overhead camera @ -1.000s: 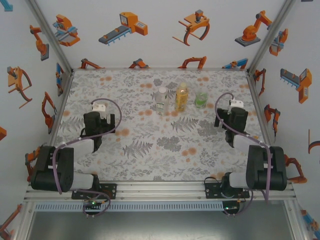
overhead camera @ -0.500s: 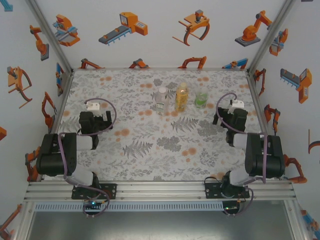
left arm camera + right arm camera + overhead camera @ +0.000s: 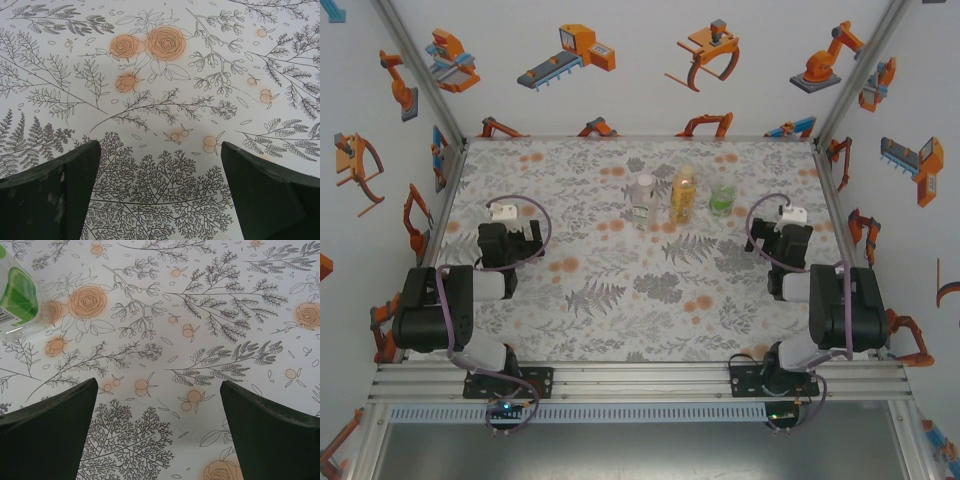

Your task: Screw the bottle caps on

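Overhead view of a floral-patterned tabletop (image 3: 620,320). Three small plastic bottles stand upright in a short, close row near its far edge: a clear bottle (image 3: 642,200) with a white label on the left, an amber bottle (image 3: 683,195) in the middle and a shorter greenish bottle (image 3: 722,197) on the right. The caps are too small to make out from above, so it cannot be told whether any sits on a neck

The left tool (image 3: 160,146) hovers over bare pattern well to the left of the row, its two dark fingers spread wide with nothing between them. The right tool (image 3: 157,382) hangs near the right end of the row, equally wide and empty. Its wrist view catches the greenish bottle's lime-printed label at the upper left corner

The bottles look light and thin-walled, so they would probably tip or skid under a sideways push and dent under a hard squeeze. The likely best hold is around the middle of the body, gently, with one tool steadying while the other turns. Each cap is probably stiff, nearly weightless and easy to flick away, so it is best pinched across its rim and kept level over the neck
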You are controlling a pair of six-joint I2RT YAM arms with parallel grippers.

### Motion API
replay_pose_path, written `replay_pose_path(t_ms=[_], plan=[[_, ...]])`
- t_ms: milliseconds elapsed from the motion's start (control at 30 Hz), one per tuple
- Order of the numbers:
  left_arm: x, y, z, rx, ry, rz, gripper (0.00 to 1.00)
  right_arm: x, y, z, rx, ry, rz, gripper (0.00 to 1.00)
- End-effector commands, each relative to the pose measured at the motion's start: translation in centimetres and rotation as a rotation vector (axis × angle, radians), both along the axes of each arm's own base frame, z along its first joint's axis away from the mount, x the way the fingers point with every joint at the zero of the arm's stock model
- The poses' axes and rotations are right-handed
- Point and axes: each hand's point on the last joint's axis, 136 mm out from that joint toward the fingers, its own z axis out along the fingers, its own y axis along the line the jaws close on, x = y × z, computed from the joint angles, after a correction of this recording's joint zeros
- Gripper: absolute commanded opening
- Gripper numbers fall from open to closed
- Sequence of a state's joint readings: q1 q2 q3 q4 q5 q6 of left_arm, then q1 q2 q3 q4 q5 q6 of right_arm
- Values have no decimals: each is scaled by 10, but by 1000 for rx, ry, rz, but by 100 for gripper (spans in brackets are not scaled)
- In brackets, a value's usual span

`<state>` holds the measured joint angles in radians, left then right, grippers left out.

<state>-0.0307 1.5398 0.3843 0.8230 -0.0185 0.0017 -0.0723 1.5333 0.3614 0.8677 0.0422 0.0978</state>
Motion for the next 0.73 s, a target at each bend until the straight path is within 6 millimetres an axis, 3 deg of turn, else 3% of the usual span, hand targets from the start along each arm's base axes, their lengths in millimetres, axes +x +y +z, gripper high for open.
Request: replay_pose_path(t_ms=[0,700], plan=[[7,4,11,-19,-33,20,97,3,-1,7,5,-37,-11,99],[7,4,11,-20,-34,22,97,7,14,6,4,-20,87,99]])
